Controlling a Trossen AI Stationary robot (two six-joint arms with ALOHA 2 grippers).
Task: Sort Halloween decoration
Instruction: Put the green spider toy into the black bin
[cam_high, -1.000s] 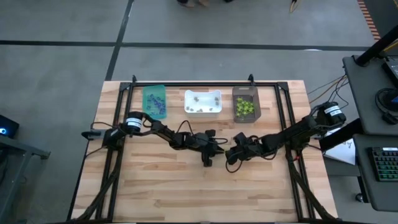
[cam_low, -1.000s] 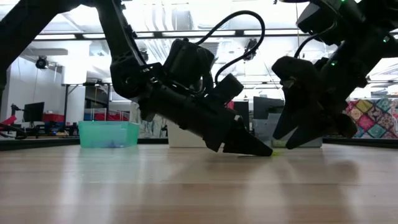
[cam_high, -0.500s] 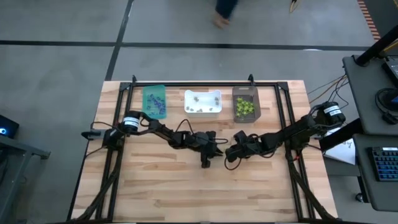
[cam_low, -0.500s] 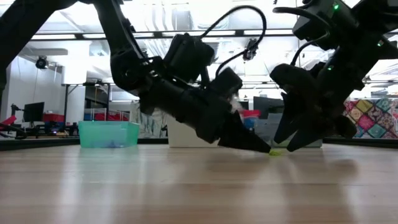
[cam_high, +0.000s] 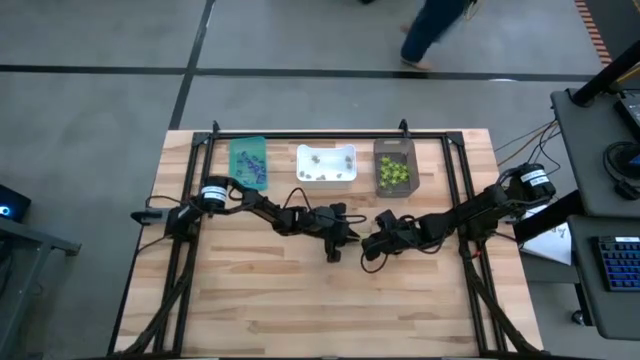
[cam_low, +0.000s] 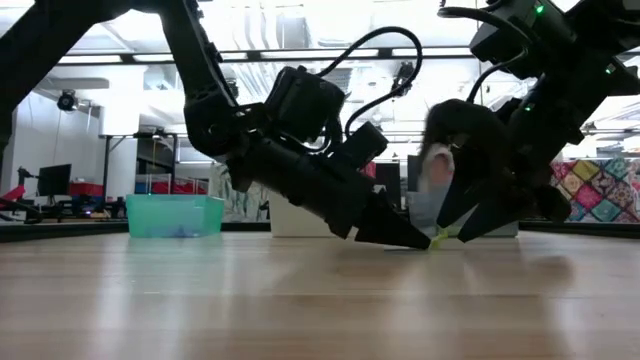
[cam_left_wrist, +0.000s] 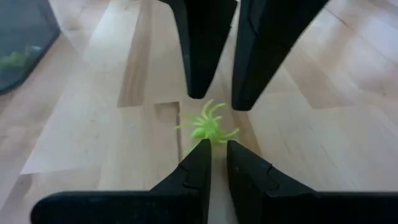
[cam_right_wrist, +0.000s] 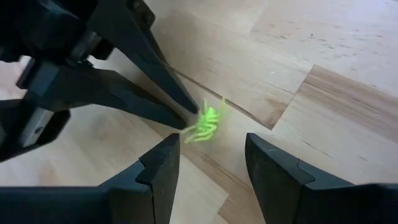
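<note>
A lime-green spider (cam_left_wrist: 208, 127), one piece of the Halloween decoration, is at mid-table, right at the tips of my left gripper (cam_left_wrist: 216, 149), whose fingers are nearly together on it. My right gripper (cam_right_wrist: 211, 152) faces it from the table's right side, open, with one finger on each side of the spider (cam_right_wrist: 208, 121) and touching nothing. In the high view the two grippers (cam_high: 335, 252) (cam_high: 368, 247) meet near the table's middle. My left gripper pinches the spider's near edge (cam_left_wrist: 205, 138) between its two fingers, only at their free ends. The fingers (cam_low: 415, 238) slant down from the table's left side. The spider sticks out ahead of them, low over the wood; whether it rests on the table I cannot tell.
Three bins stand in a row at the far edge: a teal one (cam_high: 248, 160) with purple pieces, a white one (cam_high: 326, 163) with pale pieces and a dark brown one (cam_high: 394, 167) with green pieces. A person (cam_high: 435, 30) walks on the floor beyond the table.
Both grippers have kept their places, with the spider still at my left gripper's tips. The person beyond the far edge has walked toward the right.
</note>
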